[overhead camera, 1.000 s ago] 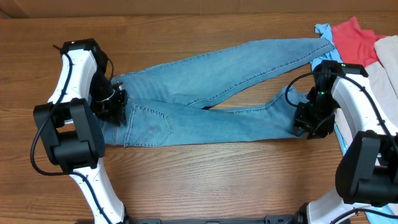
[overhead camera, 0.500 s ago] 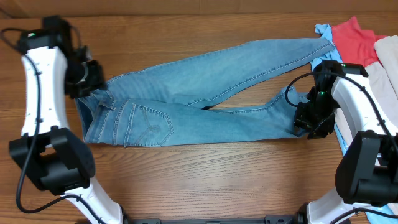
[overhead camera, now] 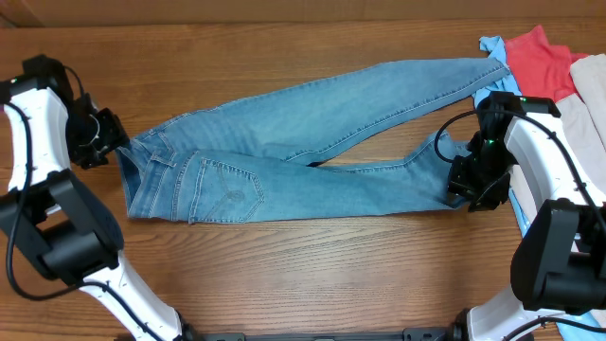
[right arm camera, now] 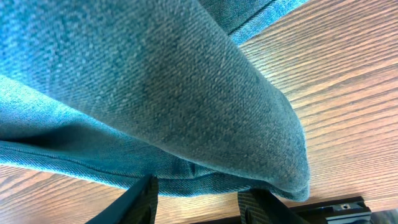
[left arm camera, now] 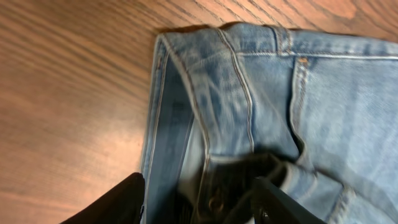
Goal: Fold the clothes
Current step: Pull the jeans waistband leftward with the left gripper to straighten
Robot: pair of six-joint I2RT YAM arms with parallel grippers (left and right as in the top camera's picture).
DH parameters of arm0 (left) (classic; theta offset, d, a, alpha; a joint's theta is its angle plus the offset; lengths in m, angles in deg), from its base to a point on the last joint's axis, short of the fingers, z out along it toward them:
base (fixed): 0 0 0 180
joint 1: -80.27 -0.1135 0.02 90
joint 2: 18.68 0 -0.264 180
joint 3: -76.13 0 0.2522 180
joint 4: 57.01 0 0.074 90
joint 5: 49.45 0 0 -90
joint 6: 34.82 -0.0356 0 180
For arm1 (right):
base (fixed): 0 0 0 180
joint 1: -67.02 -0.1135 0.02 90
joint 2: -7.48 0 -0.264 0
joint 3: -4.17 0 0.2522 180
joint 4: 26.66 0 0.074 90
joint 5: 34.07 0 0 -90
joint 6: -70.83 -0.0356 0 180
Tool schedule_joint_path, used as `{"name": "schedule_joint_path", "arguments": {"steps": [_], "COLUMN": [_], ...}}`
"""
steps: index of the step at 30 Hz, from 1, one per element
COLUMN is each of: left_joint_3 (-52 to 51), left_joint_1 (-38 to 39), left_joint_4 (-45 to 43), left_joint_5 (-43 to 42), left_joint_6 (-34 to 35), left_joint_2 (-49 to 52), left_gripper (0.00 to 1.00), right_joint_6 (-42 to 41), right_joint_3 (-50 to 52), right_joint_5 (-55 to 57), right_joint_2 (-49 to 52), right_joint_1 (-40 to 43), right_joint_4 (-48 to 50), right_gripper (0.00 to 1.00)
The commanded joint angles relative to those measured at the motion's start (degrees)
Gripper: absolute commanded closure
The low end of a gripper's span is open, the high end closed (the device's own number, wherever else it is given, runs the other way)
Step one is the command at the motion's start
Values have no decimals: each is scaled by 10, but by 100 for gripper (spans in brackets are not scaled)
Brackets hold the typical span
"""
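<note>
Overhead view, jeans (overhead camera: 331, 189): lay spread flat on the table (overhead camera: 284, 284), seat side up, one stitched back pocket (overhead camera: 227, 194) showing near the waistband (overhead camera: 126, 185).
Legs: ran out long from the seat and parted in a narrow V. Far leg reached the light blue garment (overhead camera: 490, 44); near leg ended at the right gripper (overhead camera: 471, 189).
Left gripper (overhead camera: 102, 142): stood at the outer corner of the jeans' waistband.
Left wrist view, grip: fingers (left arm camera: 127, 199) part open, with the denim below them. Open over the waistband beside a metal button, with the band edge turned up and creased there.
Right gripper, position: stood at the hem end of the jeans' near leg.
Right wrist view, grip: fingers (right arm camera: 144, 198) sat either side of a thick rolled fold of the leg. Part open at that fold, with denim raised off the wood around it.
Light blue garment: peeked out at the hem of the jeans' far leg, touching it.
Red garment (overhead camera: 535, 57): lay just beyond the light blue garment, on the side away from the jeans.
Beige garment (overhead camera: 592, 95): lay beside the red garment, farther again from the jeans, partly under the right arm.
Hems: too small overhead to judge their state.
</note>
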Motion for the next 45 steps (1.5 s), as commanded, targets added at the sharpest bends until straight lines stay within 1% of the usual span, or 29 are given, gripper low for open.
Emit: {"name": "schedule_joint_path", "arguments": {"steps": [1, 6, 10, 13, 16, 20, 22, 25, 29, 34, 35, 36, 37, 38, 42, 45], "left_joint_3": [-7, -7, -7, -7, -7, -7, -6, 17, 129, 307, 346, 365, 376, 379, 359, 315], "left_joint_1": [2, 2, 4, 9, 16, 24, 25, 23, 12, -9, -12, -13, -13, -12, -5, 3], "left_joint_4": [-3, -44, -83, -108, -124, -137, -147, -149, -146, -140, -128, -115, -99, -67, 16, 39], "left_joint_5": [-4, -17, -73, -103, -110, -110, -110, -118, -123, -123, -122, -118, -107, -93, -43, -30], "left_joint_6": [13, 16, 16, 17, 17, 16, 16, 15, 11, 30, 33, 31, 32, 30, 28, 29], "left_joint_2": [41, 81, 93, 98, 100, 100, 98, 92, 58, 34, 34, 34, 34, 34, 42, 43], "left_gripper": [43, 43, 40, 41, 48, 77, 96, 96, 96, 96, 93, 73, 45, 0, 0, 0], "right_joint_6": [0, 0, 0, 0, 0, 0, 0, 0, 0, 0, 0, 0, 0, 0, 0, 0], "right_joint_3": [1, 1, 1, 1, 1, 1, 1, 1, 1, 1, 1, 1, 1, 1, 1, 1], "right_joint_5": [5, 5, 5, 5, 5, 5, 5, 5, 5, 5, 5, 5, 5, 5, 5, 5], "right_joint_2": [-11, -11, -11, -11, -11, -11, -11, -11, -11, -11, -11, -11, -11, -11, -11, -11], "right_joint_1": [1, 1, 1, 1, 1, 1, 1, 1, 1, 1, 1, 1, 1, 1, 1, 1], "right_joint_4": [2, 3, 3, 2, 2, 3, 5, 5, 8, 14, 15, 17, 19, 21, 23, 24], "right_gripper": [55, 55, 55, 55, 55, 56, 56, 56, 56, 56, 56, 56, 56, 56, 56, 56]}}
